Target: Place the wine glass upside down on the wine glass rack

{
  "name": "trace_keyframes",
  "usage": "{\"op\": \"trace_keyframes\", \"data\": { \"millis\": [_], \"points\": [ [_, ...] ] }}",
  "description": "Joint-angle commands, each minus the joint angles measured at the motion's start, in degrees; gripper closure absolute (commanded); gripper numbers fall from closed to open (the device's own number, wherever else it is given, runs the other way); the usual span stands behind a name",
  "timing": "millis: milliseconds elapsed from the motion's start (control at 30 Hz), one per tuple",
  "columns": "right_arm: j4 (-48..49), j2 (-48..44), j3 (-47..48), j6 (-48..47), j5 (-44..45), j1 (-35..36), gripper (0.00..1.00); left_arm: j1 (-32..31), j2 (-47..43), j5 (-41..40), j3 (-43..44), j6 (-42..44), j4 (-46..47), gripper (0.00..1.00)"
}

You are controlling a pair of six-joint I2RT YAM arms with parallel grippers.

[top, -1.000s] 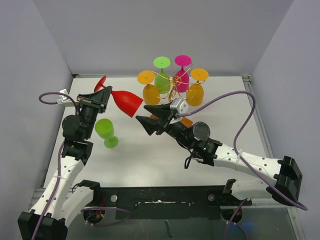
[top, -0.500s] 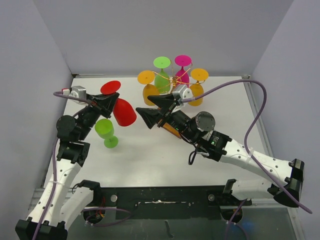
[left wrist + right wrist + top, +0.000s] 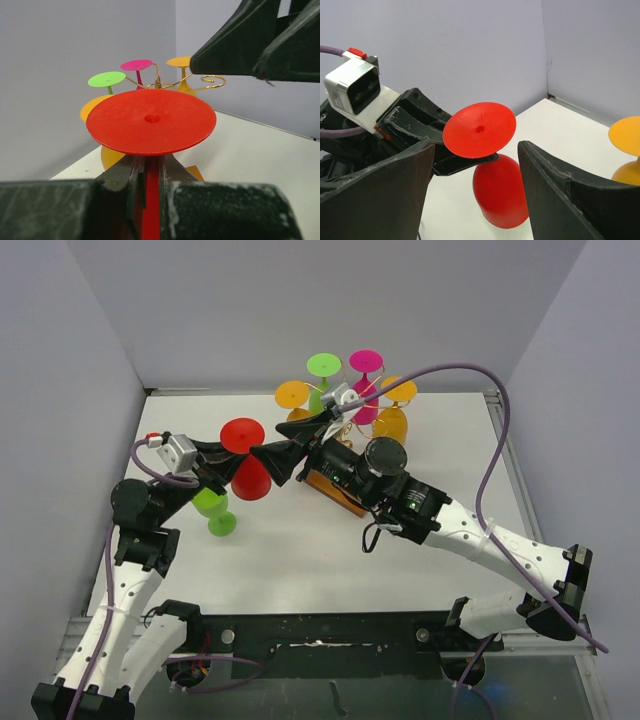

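Since a second ago the red glass has swung upside down, foot up, its stem clamped in the left gripper. Meanwhile the right gripper has closed in, jaws wide on either side of the foot. A mistimed handover could drop the red glass or knock the hung glasses on the rack just behind the right gripper.

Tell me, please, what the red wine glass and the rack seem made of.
Red wine glass: probably plastic, opaque and matte, with a moulding dimple in its foot. Wine glass rack: thin, shiny gold wire, likely metal; brown base, seemingly wood.
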Motion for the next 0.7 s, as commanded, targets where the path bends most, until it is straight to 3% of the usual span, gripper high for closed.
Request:
{"op": "trace_keyframes", "data": {
  "millis": [0,667],
  "points": [
    [-2.9,0.8,3.8,3.8,-0.4,-0.8,0.32,-0.4,-1.4,3.9,0.1,2.4,5.9,1.0],
    [-7.7,4.7,6.1,17.6,-7.5,-6.0,0.42,-1.0,-2.0,4.8,-1.3,3.2,7.7,1.0]
  ]
}}
